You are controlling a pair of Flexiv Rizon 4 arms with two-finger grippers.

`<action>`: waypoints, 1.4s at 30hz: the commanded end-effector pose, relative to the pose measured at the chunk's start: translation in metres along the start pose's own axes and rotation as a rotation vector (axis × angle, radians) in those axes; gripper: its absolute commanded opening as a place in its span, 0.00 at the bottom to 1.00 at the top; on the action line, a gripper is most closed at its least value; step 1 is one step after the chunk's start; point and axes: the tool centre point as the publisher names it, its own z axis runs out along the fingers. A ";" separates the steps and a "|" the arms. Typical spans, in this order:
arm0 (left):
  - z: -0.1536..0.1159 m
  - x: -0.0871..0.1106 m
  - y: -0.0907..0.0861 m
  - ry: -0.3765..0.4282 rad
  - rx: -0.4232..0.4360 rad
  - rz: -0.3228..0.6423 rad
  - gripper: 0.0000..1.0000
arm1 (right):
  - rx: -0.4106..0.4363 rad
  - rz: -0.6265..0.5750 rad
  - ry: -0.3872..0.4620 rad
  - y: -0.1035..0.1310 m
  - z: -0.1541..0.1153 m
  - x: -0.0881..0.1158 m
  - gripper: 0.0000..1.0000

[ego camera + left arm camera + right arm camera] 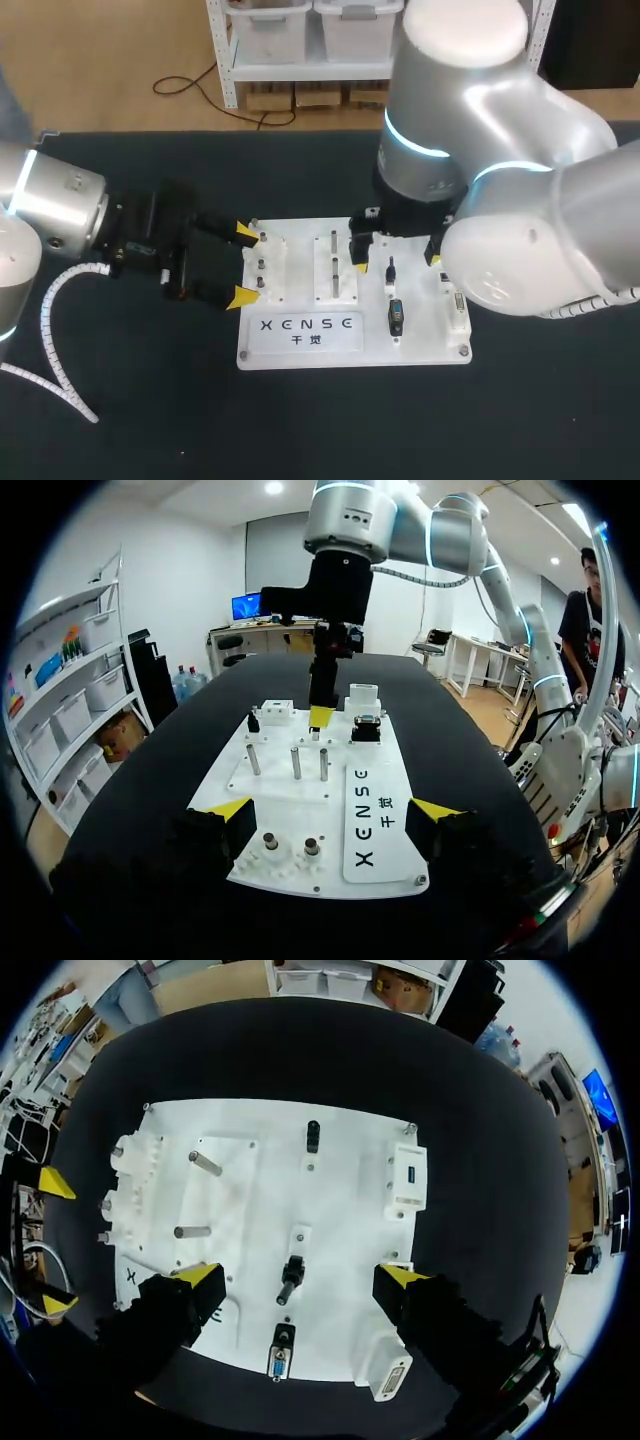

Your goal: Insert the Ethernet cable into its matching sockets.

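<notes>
You will not find a long loose cable here. The thing most likely to be the Ethernet cable is the short black plug piece [390,270] that stands on the right half of the white board [420,345], but it is too small to be sure. I judge it very light, with a hard and rather smooth plastic body. Its locking clip, if it has one, would be thin and easy to break. So take hold on the two flat sides of the body, low and square. Do not grip the clip or any soft wire part, which would bend and let the plug turn.

The right gripper [298,1276] hangs above this piece with its fingers spread wide, one on each side, and they seem to touch nothing. Just beside the piece, toward the board's edge with the printed label, lies a connector with a blue face [281,1352]. Toward the board's right edge sits a white socket block [408,1175]. Which socket is the matching one, I cannot tell.

The left gripper [244,264] is at the board's left edge, its fingers also wide apart and holding nothing. Several metal pegs [205,1163] stand on the board's left half.
</notes>
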 end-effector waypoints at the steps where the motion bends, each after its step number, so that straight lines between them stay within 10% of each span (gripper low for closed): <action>1: 0.000 0.001 0.000 -0.003 -0.002 0.002 1.00 | 0.004 0.005 0.008 0.002 0.004 -0.001 1.00; 8: 0.000 0.001 0.000 -0.003 -0.002 0.002 1.00 | 0.001 0.014 0.024 0.002 0.009 -0.001 1.00; 9: 0.000 0.001 0.000 -0.003 -0.002 0.002 1.00 | 0.003 0.013 0.029 0.002 0.010 -0.001 0.87; 10: 0.000 0.001 0.000 -0.003 -0.002 0.002 1.00 | 0.005 0.015 0.031 0.002 0.011 -0.001 0.53; 11: 0.000 0.001 0.000 -0.003 -0.002 0.002 1.00 | 0.004 0.015 0.032 0.002 0.011 -0.001 0.47; 32: 0.000 0.001 0.000 -0.003 -0.002 0.002 1.00 | -0.004 -0.002 0.047 0.005 0.020 -0.003 0.38; 38: 0.000 0.001 0.000 -0.003 -0.002 0.002 1.00 | -0.007 -0.014 0.046 0.006 0.021 -0.004 0.00; 42: 0.000 0.001 0.000 -0.003 -0.002 0.002 1.00 | -0.007 -0.025 0.050 0.005 0.020 -0.003 0.00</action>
